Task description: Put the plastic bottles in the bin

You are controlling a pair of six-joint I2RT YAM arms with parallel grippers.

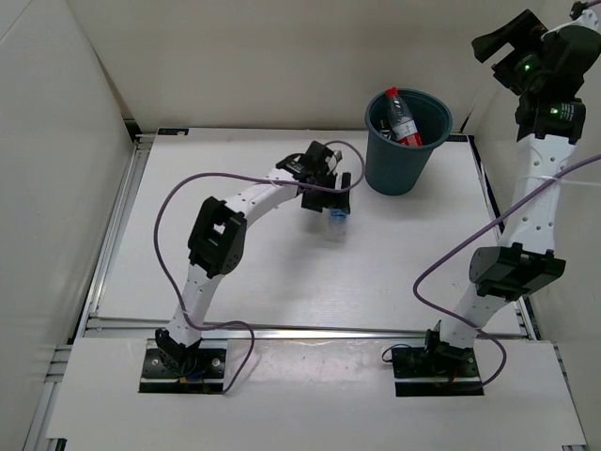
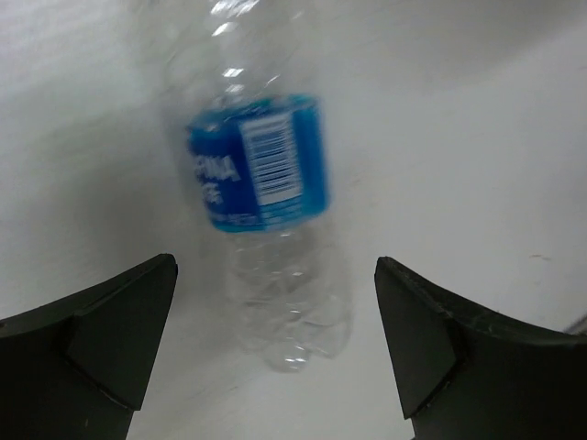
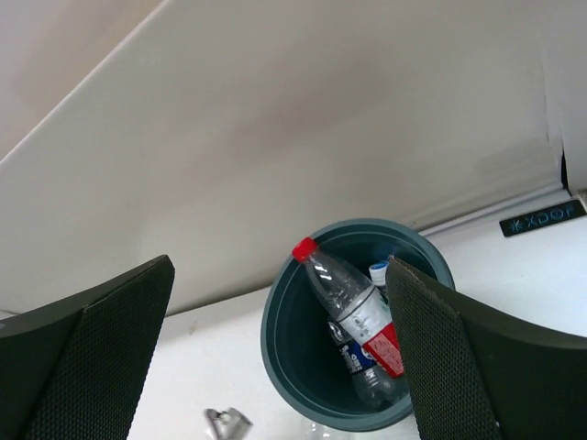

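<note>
A clear plastic bottle with a blue label [image 2: 261, 165] lies on the white table, just ahead of my left gripper [image 2: 275, 339]. That gripper is open, its jaws standing either side of the bottle's base without touching it. From above, my left gripper [image 1: 336, 199] hovers over this bottle [image 1: 336, 219], left of the bin [image 1: 399, 169]. The dark teal bin [image 3: 303, 353] holds a red-capped, red-labelled bottle [image 3: 353, 298] leaning on its wall, with a blue-labelled bottle [image 3: 353, 359] under it. My right gripper [image 3: 280, 266] is open and empty, raised high to the right of the bin [image 1: 512, 42].
A purple cable [image 1: 225, 178] loops over the left arm and another [image 1: 470, 240] hangs off the right arm. White walls close in the table at the back and on both sides. A metal rail [image 1: 300, 329] runs along the table's near edge.
</note>
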